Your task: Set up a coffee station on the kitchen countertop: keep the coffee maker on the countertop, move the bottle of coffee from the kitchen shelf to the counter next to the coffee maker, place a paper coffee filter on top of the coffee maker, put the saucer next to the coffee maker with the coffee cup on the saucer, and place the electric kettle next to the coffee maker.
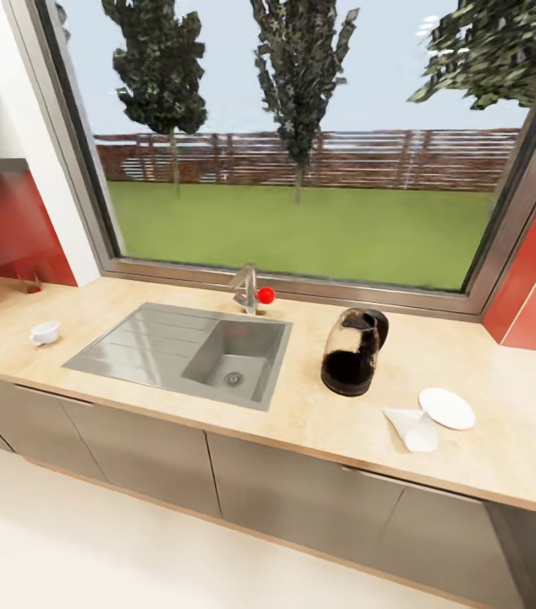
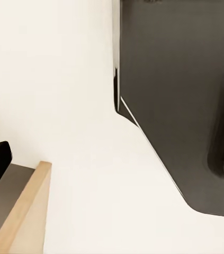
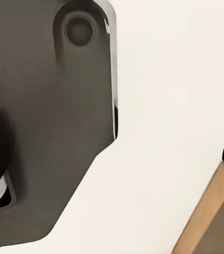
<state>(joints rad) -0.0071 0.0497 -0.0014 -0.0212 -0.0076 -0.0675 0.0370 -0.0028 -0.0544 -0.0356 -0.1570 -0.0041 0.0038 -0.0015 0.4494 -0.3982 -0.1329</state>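
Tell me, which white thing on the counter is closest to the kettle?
The folded paper coffee filter, lying just right of the kettle. The round flat saucer is a bit farther right, and the little coffee cup sits beyond the sink.

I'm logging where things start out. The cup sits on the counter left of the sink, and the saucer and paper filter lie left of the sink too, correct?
Not quite. The cup is left of the sink, but the saucer and paper filter lie right of it, beyond the kettle, as the head view shows.

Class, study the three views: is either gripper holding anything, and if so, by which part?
Neither gripper is holding anything. The head view shows the kettle, paper filter, saucer and cup resting untouched on the countertop; the wrist views show nothing held between the fingertips.
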